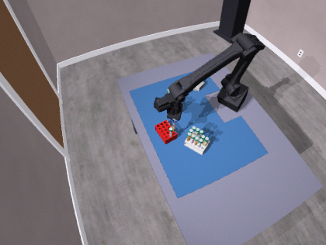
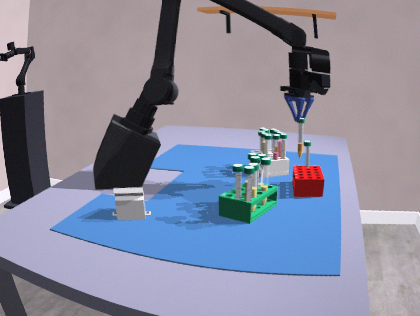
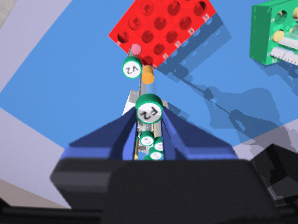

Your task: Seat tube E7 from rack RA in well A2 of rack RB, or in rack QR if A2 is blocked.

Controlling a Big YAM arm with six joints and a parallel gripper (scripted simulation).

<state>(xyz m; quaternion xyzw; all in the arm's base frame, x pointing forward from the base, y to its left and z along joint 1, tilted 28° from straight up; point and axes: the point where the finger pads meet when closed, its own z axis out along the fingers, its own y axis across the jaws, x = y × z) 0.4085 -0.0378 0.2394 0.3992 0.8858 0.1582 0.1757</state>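
Note:
My gripper [image 1: 173, 122] [image 2: 301, 119] [image 3: 149, 112] is shut on the cap end of a tube [image 2: 300, 136] [image 3: 148, 106] with a green-rimmed white cap and an orange tip. The cap's label is too small to read surely. The tube hangs upright, its tip a little above the red rack QR [image 1: 161, 130] [image 2: 311, 183] [image 3: 165, 25], near one edge. A second capped tube [image 1: 171, 130] [image 2: 307, 150] [image 3: 132, 67] with a pink tip stands in a well at that rack's edge, close beside the held one. The white rack RB [image 1: 192, 145] [image 2: 281, 165] and green rack RA [image 2: 246, 206] [image 3: 268, 30] each hold several tubes.
A white box [image 1: 200, 86] [image 2: 130, 204] stands on the blue mat [image 1: 217, 159] [image 2: 200, 235] near the arm's base. The arm reaches over the green rack. The racks stand close together at the mat's far side.

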